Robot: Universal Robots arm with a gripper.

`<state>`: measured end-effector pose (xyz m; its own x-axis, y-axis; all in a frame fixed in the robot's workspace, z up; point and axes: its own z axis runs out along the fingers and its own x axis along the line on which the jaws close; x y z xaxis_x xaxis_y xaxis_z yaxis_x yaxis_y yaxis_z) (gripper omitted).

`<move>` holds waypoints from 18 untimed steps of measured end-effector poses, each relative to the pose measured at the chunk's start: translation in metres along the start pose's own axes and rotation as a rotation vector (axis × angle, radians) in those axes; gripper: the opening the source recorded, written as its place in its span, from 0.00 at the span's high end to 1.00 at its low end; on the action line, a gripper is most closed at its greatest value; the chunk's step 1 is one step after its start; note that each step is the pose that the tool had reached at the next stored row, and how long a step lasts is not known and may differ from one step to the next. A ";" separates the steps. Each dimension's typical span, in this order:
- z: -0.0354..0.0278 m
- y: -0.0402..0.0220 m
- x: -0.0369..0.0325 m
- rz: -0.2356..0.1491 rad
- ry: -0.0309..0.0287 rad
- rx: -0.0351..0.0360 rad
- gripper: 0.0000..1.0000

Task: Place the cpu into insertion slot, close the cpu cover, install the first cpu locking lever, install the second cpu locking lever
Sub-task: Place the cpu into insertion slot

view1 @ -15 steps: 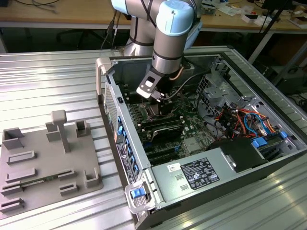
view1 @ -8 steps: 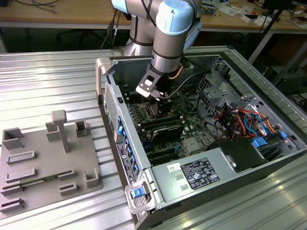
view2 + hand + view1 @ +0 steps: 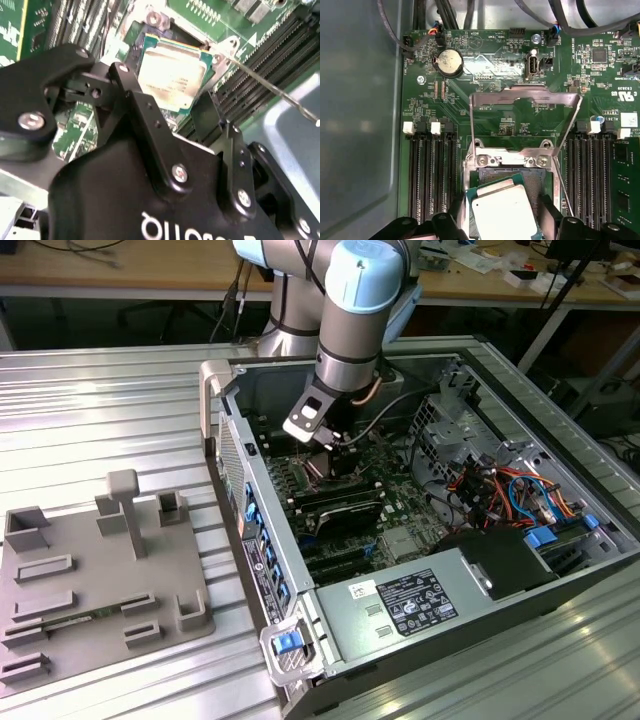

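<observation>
**Cpu (image 3: 172, 75) over slot (image 3: 492, 176), cover (image 3: 525, 97) up**

Gripper (image 3: 501, 217) stands open around the cpu, which lies loose on the slot. We judge it not yet seated, since its corners sit slightly skew to the rim. Cover stands raised at its hinge on the slot's far side, clear of it. Board (image 3: 450, 100) lies flat in an open case (image 3: 255, 550) on a ribbed metal surface (image 3: 100, 410), with a grey fixture (image 3: 90, 580) beside it. Cluttered benches (image 3: 100, 270) stand behind.

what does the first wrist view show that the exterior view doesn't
First wrist view adds: the cpu lying loose on the insertion slot between the open fingers, with the cpu cover standing open. Exterior view adds: the whole computer case and a grey fixture tray at the exterior view's left. Shared: the green board.
</observation>
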<state>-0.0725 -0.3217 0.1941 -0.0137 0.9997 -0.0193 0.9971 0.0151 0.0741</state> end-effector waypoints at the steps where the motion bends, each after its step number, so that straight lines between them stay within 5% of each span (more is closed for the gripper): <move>1: 0.0001 0.0000 -0.0001 0.000 -0.0003 0.0002 0.33; 12: -0.0003 0.0006 -0.0010 0.001 -0.0001 0.0002 0.43; 18: -0.0113 0.0016 -0.0009 0.000 -0.0027 0.0029 0.43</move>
<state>-0.0718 -0.3224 0.2055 -0.0136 0.9997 -0.0221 0.9973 0.0151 0.0712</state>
